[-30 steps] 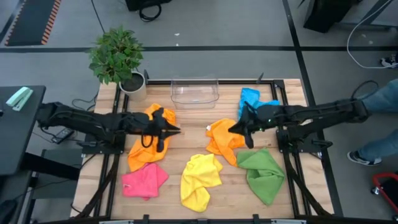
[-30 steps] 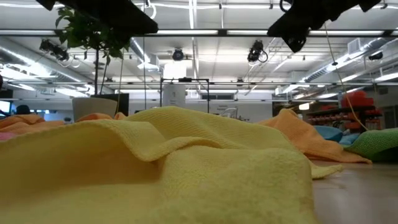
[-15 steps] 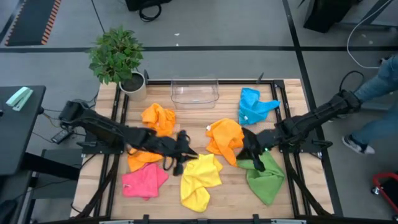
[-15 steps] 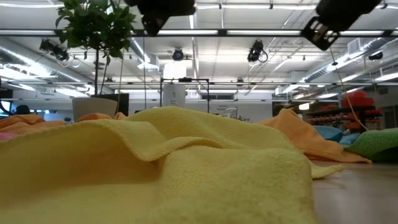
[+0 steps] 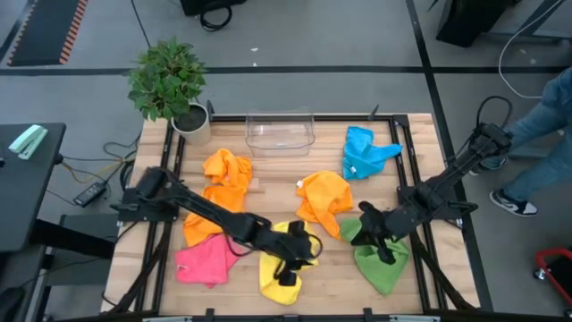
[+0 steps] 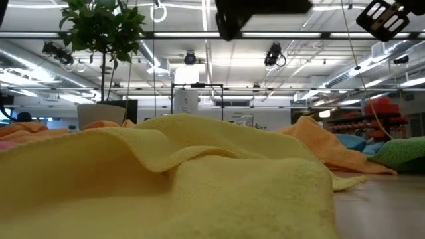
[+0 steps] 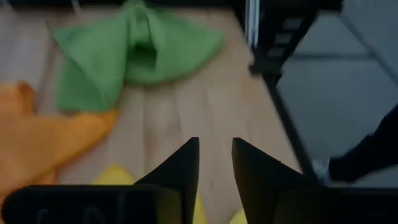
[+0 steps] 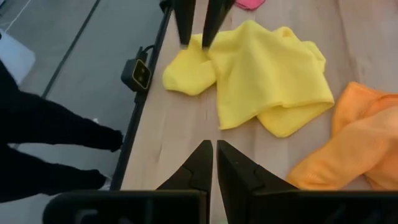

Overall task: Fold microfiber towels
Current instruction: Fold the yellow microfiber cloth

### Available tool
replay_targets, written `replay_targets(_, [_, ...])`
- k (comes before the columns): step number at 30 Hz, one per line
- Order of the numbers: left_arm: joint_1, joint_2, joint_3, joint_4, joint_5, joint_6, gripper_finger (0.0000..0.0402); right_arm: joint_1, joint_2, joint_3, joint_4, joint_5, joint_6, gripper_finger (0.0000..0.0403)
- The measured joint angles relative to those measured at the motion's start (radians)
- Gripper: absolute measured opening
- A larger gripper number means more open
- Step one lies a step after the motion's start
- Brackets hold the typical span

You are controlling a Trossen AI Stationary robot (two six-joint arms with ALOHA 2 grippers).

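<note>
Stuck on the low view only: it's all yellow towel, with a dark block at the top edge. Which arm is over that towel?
Observer: The left one. The high view shows the left gripper hanging over the yellow towel, at the near middle of the table.
Operator: Jaws?
Observer: Its wrist view shows the fingers apart, with nothing between them.
Operator: Right arm?
Observer: The right gripper is shut and empty, above the edge of the green towel on the table's right side.
</note>
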Motion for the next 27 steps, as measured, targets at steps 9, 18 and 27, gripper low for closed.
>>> replay_targets(9, [0.002,0.18,0.147,-0.082,0.03,0.003,0.0176,0.001,0.028,0.0,-0.007,0.013,0.028,0.003])
replay_targets(18, [0.003,0.276,0.177,-0.109,0.03,0.034,0.0192,-0.016,0.029,0.0,-0.009,0.01,0.054,0.005])
replay_targets(27, [0.009,0.289,0.167,-0.171,0.028,0.056,0.0184,-0.017,0.028,0.0,-0.009,0.01,0.054,0.0053])
